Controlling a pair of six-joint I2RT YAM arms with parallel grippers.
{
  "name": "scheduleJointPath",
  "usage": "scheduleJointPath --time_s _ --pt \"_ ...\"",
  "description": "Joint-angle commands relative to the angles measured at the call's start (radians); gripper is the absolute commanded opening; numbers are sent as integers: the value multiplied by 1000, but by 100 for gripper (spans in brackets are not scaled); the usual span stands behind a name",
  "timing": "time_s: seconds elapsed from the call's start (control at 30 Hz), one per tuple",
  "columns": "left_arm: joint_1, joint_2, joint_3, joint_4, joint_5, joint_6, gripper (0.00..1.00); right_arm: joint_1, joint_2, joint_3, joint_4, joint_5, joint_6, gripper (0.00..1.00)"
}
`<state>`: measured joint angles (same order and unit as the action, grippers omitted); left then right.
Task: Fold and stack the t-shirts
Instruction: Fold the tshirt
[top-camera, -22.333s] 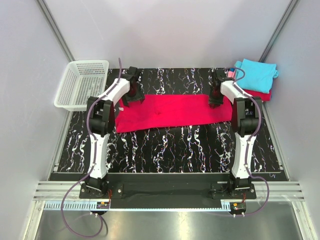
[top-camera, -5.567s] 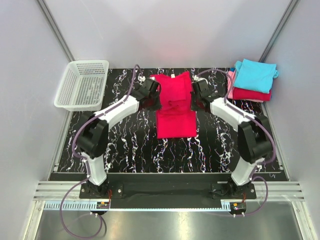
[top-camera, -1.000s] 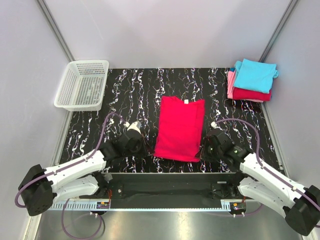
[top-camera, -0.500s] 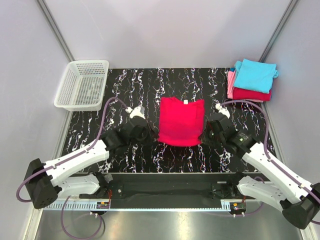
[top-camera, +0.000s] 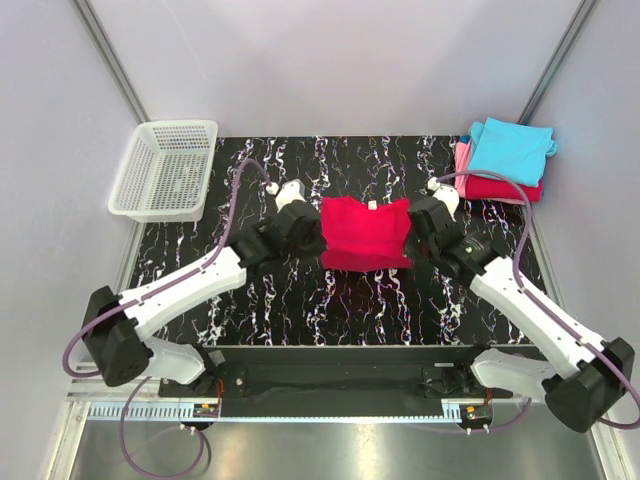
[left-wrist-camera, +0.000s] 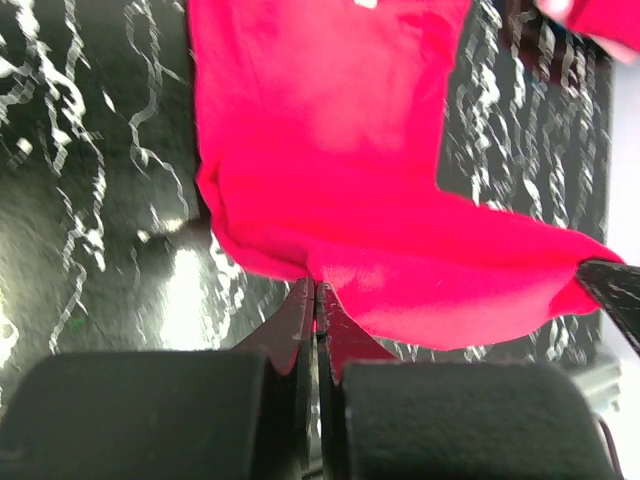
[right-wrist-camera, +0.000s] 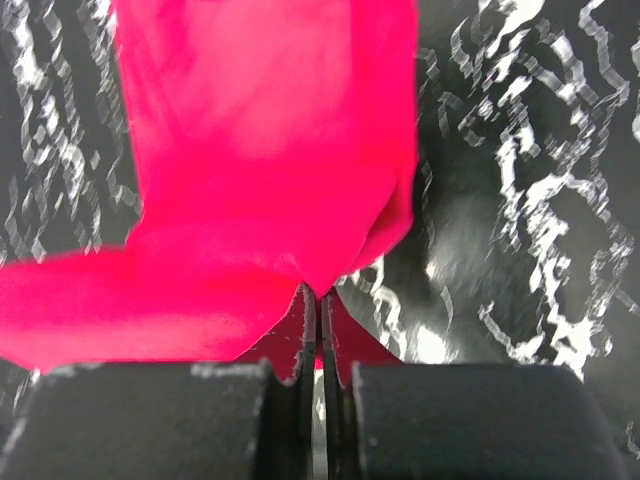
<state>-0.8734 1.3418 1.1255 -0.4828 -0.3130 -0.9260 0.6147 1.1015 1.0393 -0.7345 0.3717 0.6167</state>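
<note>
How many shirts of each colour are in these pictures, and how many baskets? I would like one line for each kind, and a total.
Red shirts: 2, the middle red shirt and the stacked red shirt
Turquoise shirt: 1
Pink shirt: 1
Basket: 1
Total: 5

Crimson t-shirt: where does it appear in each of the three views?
Top external: crimson t-shirt at table centre, near hem lifted.
Left wrist: crimson t-shirt fills upper centre, trailing right.
Right wrist: crimson t-shirt fills upper centre, trailing left.
Shared landmark: black marbled table.
</note>
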Motion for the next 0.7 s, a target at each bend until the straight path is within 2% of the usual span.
scheduleJointPath --time_s 0.0,0.27,0.43,0.67 --pt "45 63 86 13 -72 32 0 -79 44 28 133 13 -67 0" --pt "161 276 275 27 -26 85 0 -230 242 123 309 -109 -198 0" --pt "229 454 425 30 40 113 0 -312 455 215 414 -188 -244 0" --pt "318 732 705 35 120 174 0 -382 762 453 472 -301 -285 0"
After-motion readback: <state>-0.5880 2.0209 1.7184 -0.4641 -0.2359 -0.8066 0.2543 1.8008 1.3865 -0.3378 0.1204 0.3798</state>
